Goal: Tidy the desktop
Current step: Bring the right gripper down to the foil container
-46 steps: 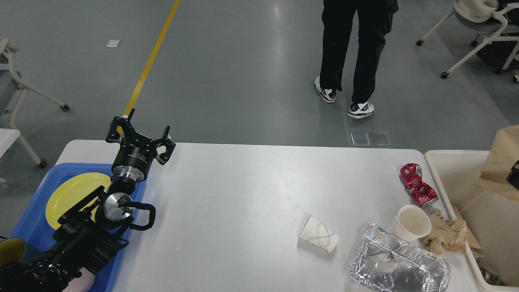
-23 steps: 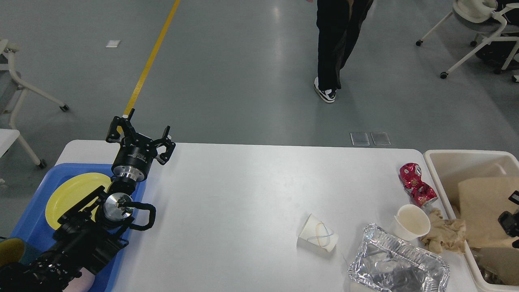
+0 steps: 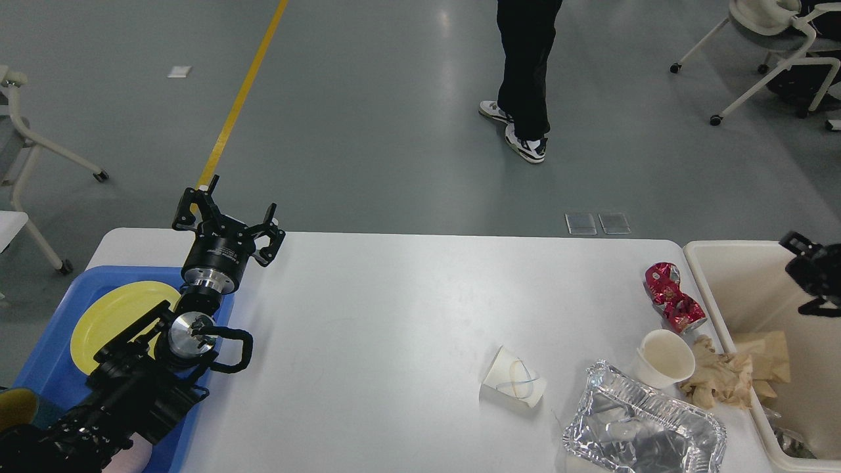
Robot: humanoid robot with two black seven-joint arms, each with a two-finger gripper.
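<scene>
The white desktop [image 3: 394, 315] fills the lower view. On its right part lie a crushed red can [image 3: 673, 297], a white paper cup [image 3: 665, 358], a tipped printed paper cup [image 3: 514, 385], a crumpled foil tray [image 3: 644, 430] and crumpled brown paper [image 3: 719, 380] at the right edge. My left gripper [image 3: 227, 217] is open and empty above the far left edge of the desktop, over the blue tray's corner. My right gripper [image 3: 811, 272] is above the cream bin [image 3: 706, 279], with nothing in it; a part runs past the right edge and its fingers cannot be told apart.
A blue tray [image 3: 49, 355] with a yellow plate [image 3: 108, 315] sits at the left. Brown paper [image 3: 765, 348] lies inside the cream bin. A person [image 3: 522, 66] walks on the floor behind the table. Wheeled chairs stand at the far right and far left.
The large brown paper seen at my right gripper has dropped into the cream bin, and my right gripper has opened above it. The person has walked leftward. My left arm has not moved.
</scene>
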